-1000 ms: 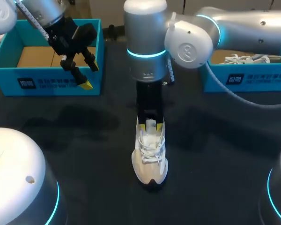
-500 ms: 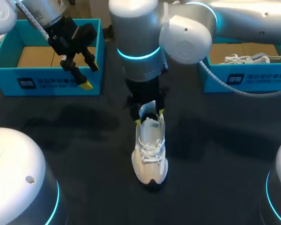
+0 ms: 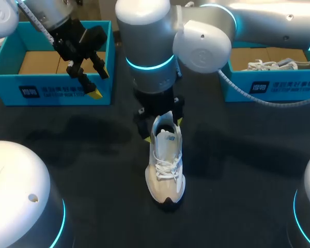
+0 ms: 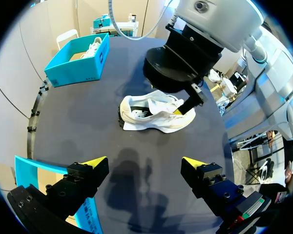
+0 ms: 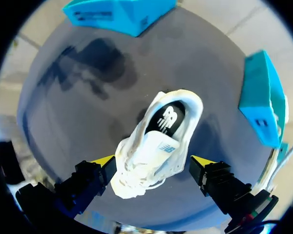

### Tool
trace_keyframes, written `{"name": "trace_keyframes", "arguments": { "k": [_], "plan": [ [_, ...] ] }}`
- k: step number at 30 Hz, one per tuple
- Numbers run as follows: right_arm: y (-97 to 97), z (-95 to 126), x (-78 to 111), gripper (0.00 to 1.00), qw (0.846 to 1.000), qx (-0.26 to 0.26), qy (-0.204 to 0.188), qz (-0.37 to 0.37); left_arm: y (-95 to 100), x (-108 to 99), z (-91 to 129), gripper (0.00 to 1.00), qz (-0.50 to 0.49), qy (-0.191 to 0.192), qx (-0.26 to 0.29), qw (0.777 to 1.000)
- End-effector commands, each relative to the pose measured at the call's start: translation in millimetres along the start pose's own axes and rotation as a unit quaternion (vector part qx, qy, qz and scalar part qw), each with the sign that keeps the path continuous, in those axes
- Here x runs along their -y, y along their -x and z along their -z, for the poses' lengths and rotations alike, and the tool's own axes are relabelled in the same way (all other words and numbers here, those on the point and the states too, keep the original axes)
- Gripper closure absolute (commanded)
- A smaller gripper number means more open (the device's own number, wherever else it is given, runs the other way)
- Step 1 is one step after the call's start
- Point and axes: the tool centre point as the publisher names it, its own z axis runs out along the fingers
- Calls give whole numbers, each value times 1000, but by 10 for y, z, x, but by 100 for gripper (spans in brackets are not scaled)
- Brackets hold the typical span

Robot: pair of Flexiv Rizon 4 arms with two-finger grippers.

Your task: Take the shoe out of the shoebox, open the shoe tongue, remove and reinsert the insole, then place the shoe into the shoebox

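A white lace-up shoe (image 3: 165, 168) stands upright on the dark table, toe toward the front edge. Its dark insole (image 5: 166, 117) shows inside the opening. My right gripper (image 3: 162, 129) hangs open just above the heel end, its yellow tips on either side of the collar and clear of it. From the right wrist, the shoe (image 5: 154, 144) lies below and between the spread fingers of that gripper (image 5: 154, 162). My left gripper (image 3: 90, 77) is open and empty over the front wall of the left shoebox (image 3: 51, 93). From the left wrist, the shoe (image 4: 156, 114) lies ahead of the gripper (image 4: 145, 163).
The left blue shoebox holds only a brown liner. A second blue shoebox (image 3: 271, 88) at the back right holds another white shoe (image 3: 268, 64). The right arm's big elbow joint (image 3: 144, 46) hangs above the table's middle.
My right gripper has opened wide and risen out of the shoe's opening, letting go of it. The shoe stays in place. The left arm has not moved.
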Motion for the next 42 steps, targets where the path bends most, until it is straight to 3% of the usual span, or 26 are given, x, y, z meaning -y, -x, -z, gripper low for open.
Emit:
{"name": "trace_keyframes", "arguments": {
  "k": [1, 8, 15, 21, 35, 42],
  "plan": [
    [-12, 0, -85, 0, 998, -5, -24, 65, -13, -7, 6, 0, 0, 1, 1, 1000],
    [53, 53, -250, 0, 982, -7, -36, 183, -13, -7, 6, 0, 0, 1, 1, 1000],
    [163, 40, -445, 0, 947, -9, -43, 318, -13, -7, 6, 0, 0, 1, 1, 1000],
    [271, 35, -484, 0, 926, -4, -36, 377, -13, -7, 6, 0, 0, 1, 1, 1000],
    [667, -176, -609, 0, 910, 14, -38, 412, -13, -7, 6, 0, 0, 1, 1, 1000],
    [825, -335, -695, 0, 917, 17, -29, 396, -13, -7, 6, 0, 0, 1, 1, 1000]
  ]
}}
